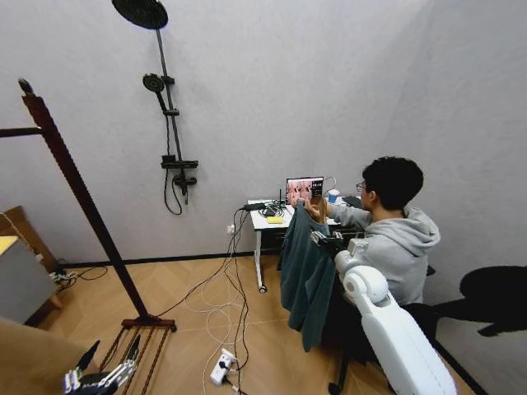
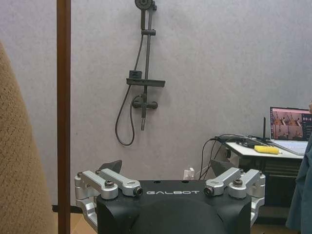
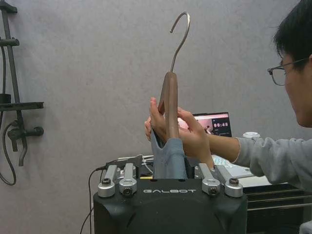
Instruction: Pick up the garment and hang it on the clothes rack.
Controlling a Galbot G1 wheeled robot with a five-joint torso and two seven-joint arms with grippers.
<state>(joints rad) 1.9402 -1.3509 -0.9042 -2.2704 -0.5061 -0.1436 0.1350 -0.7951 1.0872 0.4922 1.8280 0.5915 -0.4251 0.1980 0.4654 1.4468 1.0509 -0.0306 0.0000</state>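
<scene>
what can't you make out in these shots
- Right gripper fingers: in the right wrist view the garment collar and a person's hands cover them, so the grip is unclear.
- Left gripper: cut off by the head view's bottom edge.
- Rack: its rail runs off the head view's left edge.
- Hanger: the garment hides its arms.

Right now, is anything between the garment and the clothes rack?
A person's hands are on the hanger of the garment, beside the right gripper. Toward the clothes rack lies open floor with loose cables and a power strip; nothing taller.
</scene>
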